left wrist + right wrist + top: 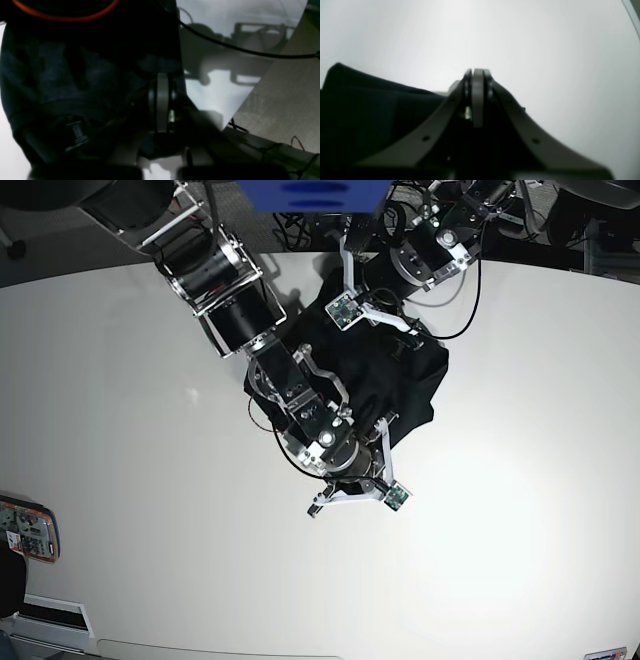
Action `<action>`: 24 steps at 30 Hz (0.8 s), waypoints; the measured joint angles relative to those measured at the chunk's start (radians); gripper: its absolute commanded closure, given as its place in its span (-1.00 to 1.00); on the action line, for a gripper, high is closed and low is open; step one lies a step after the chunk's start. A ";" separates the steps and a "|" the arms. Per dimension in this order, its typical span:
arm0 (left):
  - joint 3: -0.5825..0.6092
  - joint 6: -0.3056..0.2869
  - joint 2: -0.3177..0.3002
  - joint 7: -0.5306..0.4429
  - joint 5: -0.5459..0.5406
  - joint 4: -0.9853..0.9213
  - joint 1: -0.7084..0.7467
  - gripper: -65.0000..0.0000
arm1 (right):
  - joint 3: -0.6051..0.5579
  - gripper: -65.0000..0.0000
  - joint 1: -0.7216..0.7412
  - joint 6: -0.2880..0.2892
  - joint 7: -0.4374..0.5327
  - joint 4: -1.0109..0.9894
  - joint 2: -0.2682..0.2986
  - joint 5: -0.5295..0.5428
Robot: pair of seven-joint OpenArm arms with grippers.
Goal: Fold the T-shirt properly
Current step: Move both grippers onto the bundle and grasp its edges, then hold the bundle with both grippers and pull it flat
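On the left of the base view, my right-arm fingers [378, 442] are shut and empty just past the near edge of the T-shirt [400, 375]; the right wrist view confirms the jaws pressed together with black cloth to the left, over bare white tabletop [180, 560]. The T-shirt lies at the far centre of the tabletop as a bunched, irregular dark mound, partly under both arms. Farther right and toward the far edge, my left-arm fingers [392, 332] hover well above the cloth. In the left wrist view those fingers [162, 100] appear closed, with fabric behind them, so I judge them empty above the T-shirt, though the dark image leaves their outline unclear. Task status, as a judgement: the garment is neither spread flat nor in a neat rectangle; no clean fold line, sleeve or hem alignment is discernible. Flattening and all folds remain. View differences: only the base view shows the whole outline of the mound and both arms together; only the left wrist view shows a seam line in the cloth; the right wrist view alone shows the clear white surface ahead of my right fingers.
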 measured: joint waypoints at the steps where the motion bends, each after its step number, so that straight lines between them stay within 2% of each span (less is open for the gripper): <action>1: -0.001 0.000 0.000 0.000 0.000 0.000 0.000 1.00 | 0.000 1.00 0.014 0.000 0.000 -0.006 0.000 0.041; 5: -0.031 -0.001 0.000 0.001 -0.003 -0.003 -0.015 1.00 | 0.000 1.00 0.043 -0.009 0.014 -0.003 -0.003 0.155; 8: -0.083 0.000 0.000 0.000 0.001 -0.008 -0.028 1.00 | 0.000 1.00 0.042 -0.008 0.004 -0.013 -0.003 0.170; 12: -0.097 -0.005 0.003 0.110 0.000 -0.048 -0.067 1.00 | 0.000 1.00 0.069 -0.013 0.008 -0.099 -0.002 0.143; 13: -0.097 -0.005 0.003 0.131 -0.007 -0.057 -0.083 1.00 | 0.000 1.00 0.075 -0.027 0.006 -0.119 -0.002 0.139; 15: -0.098 0.000 0.003 0.161 0.003 -0.059 -0.113 1.00 | -0.007 1.00 0.076 -0.100 0.008 -0.139 -0.002 0.103; 16: -0.098 0.000 0.003 0.161 0.003 -0.059 -0.126 1.00 | -0.008 1.00 0.075 -0.122 0.011 -0.150 -0.003 0.077; 18: -0.097 0.000 0.003 0.159 0.000 -0.059 -0.142 1.00 | -0.008 1.00 0.075 -0.133 0.010 -0.168 -0.003 0.053; 24: -0.100 -0.004 0.003 0.161 -0.007 -0.215 -0.208 1.00 | -0.007 1.00 0.075 -0.135 0.013 -0.173 -0.003 -0.002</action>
